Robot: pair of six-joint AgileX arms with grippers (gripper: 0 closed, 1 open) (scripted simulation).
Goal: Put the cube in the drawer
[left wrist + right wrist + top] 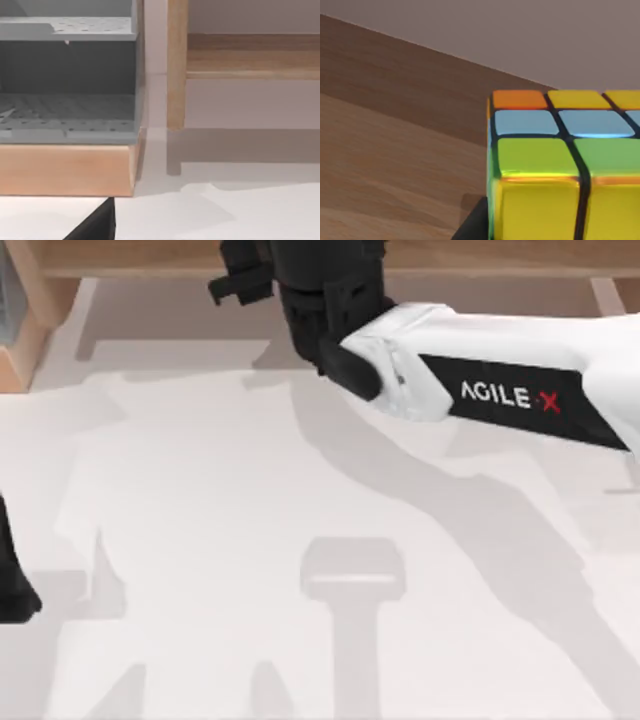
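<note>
Right arm (pixel 500 390) is reaching across the table (pixel 200 500) to its far edge, its gripper (pixel 300 300) hanging over the wooden shelf (pixel 450 260). The cube (pixel 560 165) is sitting right against that gripper's camera, above wooden boards; finger opening cannot be told. Left arm (pixel 12 580) is sitting parked at the table's left edge

The flat white table (pixel 220 540) spans the top view. A light wooden cabinet frame (pixel 35 320) with a grey inner shelf (pixel 67 115) stands at its far left corner, and a wooden board (pixel 130 258) runs along its far edge.
</note>
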